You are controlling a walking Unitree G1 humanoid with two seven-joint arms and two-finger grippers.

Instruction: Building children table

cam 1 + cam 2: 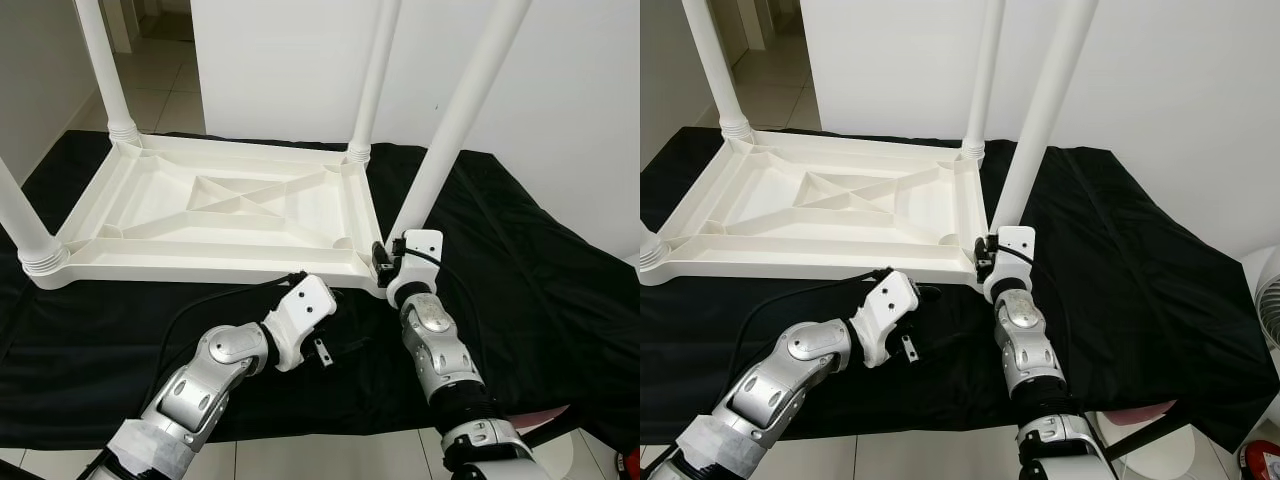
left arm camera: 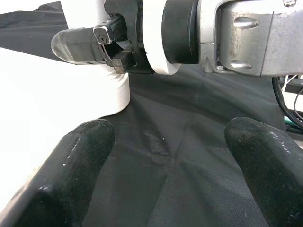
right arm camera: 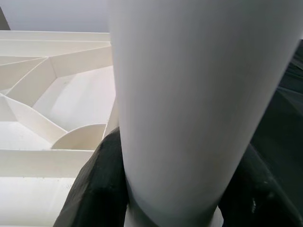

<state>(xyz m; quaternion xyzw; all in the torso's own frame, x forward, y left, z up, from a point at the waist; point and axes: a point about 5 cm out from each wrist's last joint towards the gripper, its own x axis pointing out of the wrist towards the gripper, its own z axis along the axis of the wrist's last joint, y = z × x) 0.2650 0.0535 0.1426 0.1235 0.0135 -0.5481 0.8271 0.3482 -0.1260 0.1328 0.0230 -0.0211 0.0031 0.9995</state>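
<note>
A white plastic children's table (image 1: 220, 205) lies upside down on a black cloth (image 1: 540, 280). Its legs stand up at the corners. My right gripper (image 1: 392, 258) is shut around the base of the near right leg (image 1: 455, 120), where the leg meets the table's corner. The right wrist view has that leg (image 3: 189, 94) between the two black fingers (image 3: 102, 184). My left gripper (image 1: 335, 340) hovers open over the cloth just in front of the table's near edge, pointing at the right gripper. In the left wrist view its fingers (image 2: 71, 184) stand wide apart with nothing between them.
The far left leg (image 1: 105, 70), far right leg (image 1: 375, 80) and near left leg (image 1: 20, 220) rise from the other corners. A white wall stands close behind. Tiled floor (image 1: 330, 455) lies at the cloth's front edge. A red object (image 1: 630, 465) sits at the bottom right.
</note>
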